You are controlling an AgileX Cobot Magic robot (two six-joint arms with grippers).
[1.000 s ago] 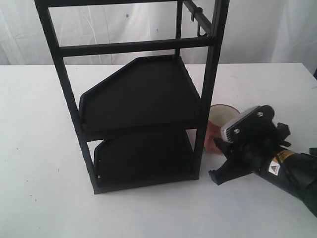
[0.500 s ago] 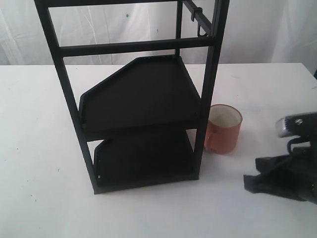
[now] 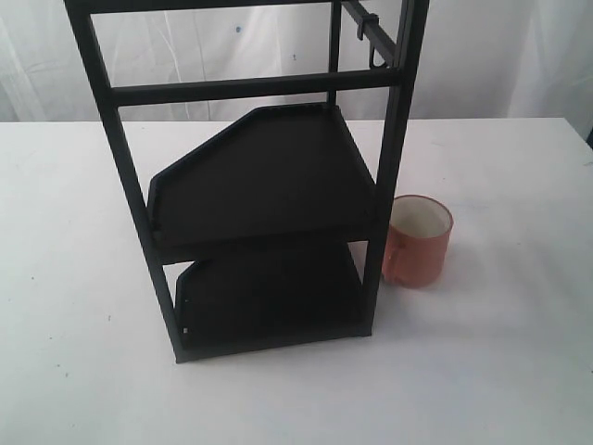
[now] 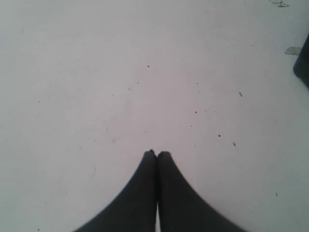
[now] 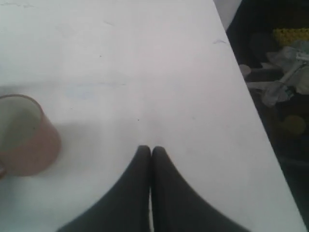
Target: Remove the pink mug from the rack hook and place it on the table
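Observation:
The pink mug [image 3: 418,240] stands upright on the white table [image 3: 500,371], just right of the black rack's front right post; its white inside faces up. The right wrist view also catches the pink mug [image 5: 24,137] at its edge, apart from my right gripper [image 5: 150,148], which is shut and empty over bare tabletop. The rack hook [image 3: 376,57] hangs empty from the thin rail at the top of the rack. My left gripper [image 4: 156,153] is shut with nothing in it above the speckled table [image 4: 145,72]. Neither arm shows in the exterior view.
The tall black two-shelf rack [image 3: 259,176] fills the middle of the exterior view. The table's edge [image 5: 251,111] runs close by in the right wrist view, with dark floor and clutter [image 5: 285,72] beyond it. A dark object [image 4: 303,65] cuts into the left wrist view's border.
The right arm let go of the mug and drew back to the right, leaving the exterior view entirely. The mug stays standing beside the rack post.

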